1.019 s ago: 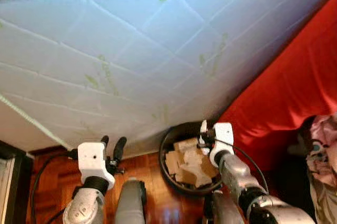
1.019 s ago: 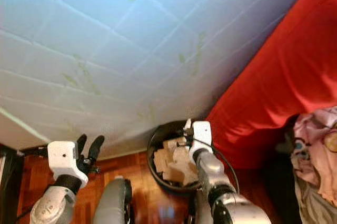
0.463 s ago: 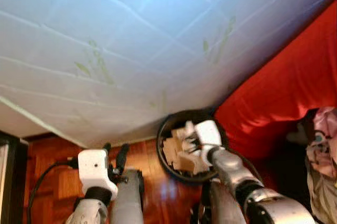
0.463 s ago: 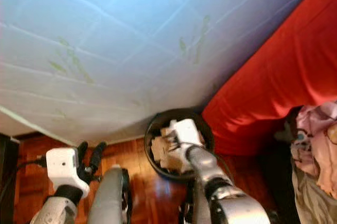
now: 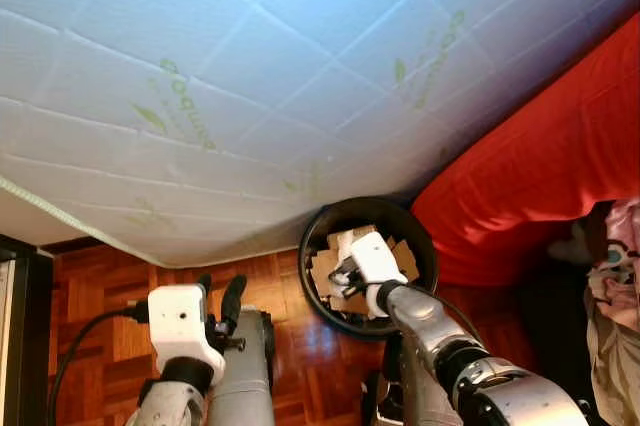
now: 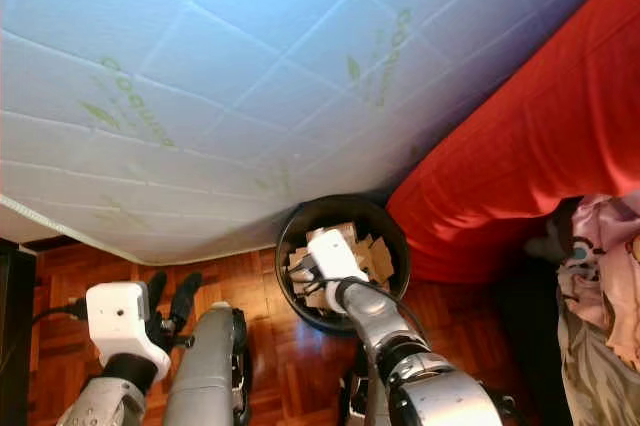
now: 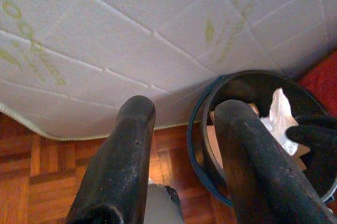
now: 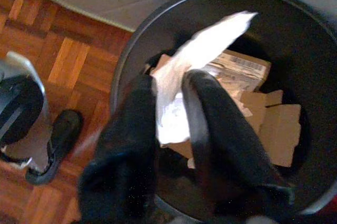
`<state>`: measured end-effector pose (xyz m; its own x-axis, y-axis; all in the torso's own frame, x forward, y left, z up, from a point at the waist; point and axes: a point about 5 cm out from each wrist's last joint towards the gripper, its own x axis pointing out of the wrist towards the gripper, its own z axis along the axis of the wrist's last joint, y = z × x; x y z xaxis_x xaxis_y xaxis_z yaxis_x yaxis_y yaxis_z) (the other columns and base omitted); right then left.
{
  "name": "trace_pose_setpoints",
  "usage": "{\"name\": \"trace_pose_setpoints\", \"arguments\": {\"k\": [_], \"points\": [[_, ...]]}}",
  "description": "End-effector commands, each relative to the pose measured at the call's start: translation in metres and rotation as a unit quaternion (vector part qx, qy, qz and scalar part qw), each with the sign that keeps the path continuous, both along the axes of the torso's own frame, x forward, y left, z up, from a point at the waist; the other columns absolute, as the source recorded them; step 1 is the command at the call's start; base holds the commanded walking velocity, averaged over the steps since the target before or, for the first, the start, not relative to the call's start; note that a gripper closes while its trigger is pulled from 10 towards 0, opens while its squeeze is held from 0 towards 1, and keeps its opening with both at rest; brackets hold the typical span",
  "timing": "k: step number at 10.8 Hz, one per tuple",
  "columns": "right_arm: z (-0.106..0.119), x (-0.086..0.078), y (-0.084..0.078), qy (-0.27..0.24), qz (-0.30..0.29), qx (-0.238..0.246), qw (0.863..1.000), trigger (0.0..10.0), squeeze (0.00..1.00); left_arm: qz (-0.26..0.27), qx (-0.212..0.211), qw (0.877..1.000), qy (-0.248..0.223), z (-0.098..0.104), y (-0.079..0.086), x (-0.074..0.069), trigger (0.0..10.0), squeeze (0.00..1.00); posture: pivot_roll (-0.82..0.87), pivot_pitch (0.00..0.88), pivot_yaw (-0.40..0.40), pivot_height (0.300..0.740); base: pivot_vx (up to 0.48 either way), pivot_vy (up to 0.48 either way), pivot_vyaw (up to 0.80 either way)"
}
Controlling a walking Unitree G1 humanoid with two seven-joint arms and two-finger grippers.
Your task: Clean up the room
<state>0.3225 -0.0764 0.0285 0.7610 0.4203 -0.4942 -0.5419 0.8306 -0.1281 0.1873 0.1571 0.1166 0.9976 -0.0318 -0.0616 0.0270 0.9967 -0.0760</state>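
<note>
A round black bin (image 5: 366, 204) with cardboard pieces (image 5: 404, 257) in it stands on the parquet floor at the foot of a white mattress. My right gripper (image 8: 169, 79) hangs over the bin's inside, shut on a crumpled white paper (image 8: 202, 50) that sticks out past its fingers (image 8: 139, 124). In the left wrist view the same paper (image 7: 276, 112) shows above the bin (image 7: 242, 84). My left gripper (image 5: 218, 289) is held low over the floor, left of the bin, open with nothing between its fingers (image 7: 126, 150).
A quilted white mattress (image 5: 250, 76) with green leaf print leans across the upper view. A red cloth (image 5: 540, 176) hangs to the bin's right, with a heap of pinkish clothes (image 5: 615, 286) at the far right. Dark furniture (image 5: 20, 336) borders the parquet (image 5: 90, 286) on the left.
The camera has tilted, so the whole scene has shifted. My right gripper has moved from the bin's far rim to over its near left part. The left arm has moved a little.
</note>
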Motion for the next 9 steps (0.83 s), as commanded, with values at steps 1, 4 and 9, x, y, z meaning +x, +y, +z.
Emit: {"name": "trace_pose_setpoints", "arguments": {"k": [1, 4, 9], "points": [[-0.011, -0.009, 0.001, 0.02, 0.005, -0.009, 1.0, 10.0, 1.0, 0.003, 0.005, 1.0, 0.011, -0.001, 0.0, -0.005, 10.0, 0.0, 0.34, 0.426, -0.051, 0.628, 0.0, 0.0, 0.0], [-0.01, -0.007, -0.001, -0.007, 0.02, -0.076, 0.997, 10.0, 1.0, 0.005, 0.008, 1.0, 0.017, -0.001, 0.002, -0.008, 10.0, 0.0, 0.34, 0.44, -0.047, 0.628, 0.0, 0.0, 0.0], [-0.025, -0.023, 0.007, -0.084, 0.21, -0.304, 0.926, 10.0, 1.0, 0.006, 0.004, 1.0, 0.024, 0.0, -0.001, -0.015, 10.0, 0.0, 0.35, 0.451, -0.04, 0.628, 0.0, 0.0, 0.0]]}}
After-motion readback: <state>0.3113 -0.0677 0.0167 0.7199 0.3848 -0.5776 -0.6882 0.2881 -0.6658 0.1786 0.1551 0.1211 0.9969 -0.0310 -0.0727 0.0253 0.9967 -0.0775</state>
